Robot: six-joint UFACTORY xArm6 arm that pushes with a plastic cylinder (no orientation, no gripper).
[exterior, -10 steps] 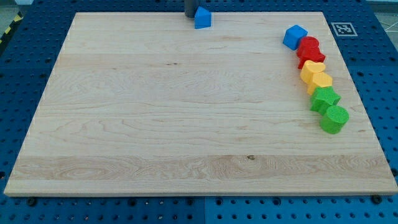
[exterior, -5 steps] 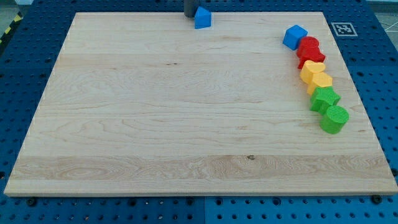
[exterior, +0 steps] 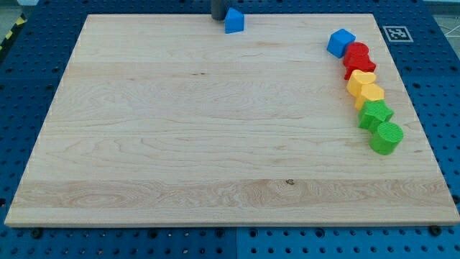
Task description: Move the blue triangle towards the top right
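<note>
Eight blocks show on the wooden board (exterior: 180,129), and one of them sits right beside my tip (exterior: 218,19). That one is the blue triangle (exterior: 233,21), lying just to the view's right of my tip at the board's top edge, so close that it looks to be touching, though I cannot tell for certain. My tip is a bare rod end with nothing to open or close, so it grasps nothing; it simply stands at the triangle's left flank.

Well off to the view's right of my tip, and somewhat lower, a curved row of blocks runs down the board's right side. Its nearest member is a blue cube (exterior: 341,42). Just below and right of that sit two red blocks (exterior: 358,58), pressed together, their shapes hard to make out. Next down come two yellow blocks (exterior: 365,86), also touching, then a green block (exterior: 375,114) with a notched outline, and last a green cylinder (exterior: 387,137), the farthest from my tip.

Beyond the board's top right corner, a black-and-white marker tag (exterior: 396,33) lies on the blue perforated table (exterior: 438,86).
</note>
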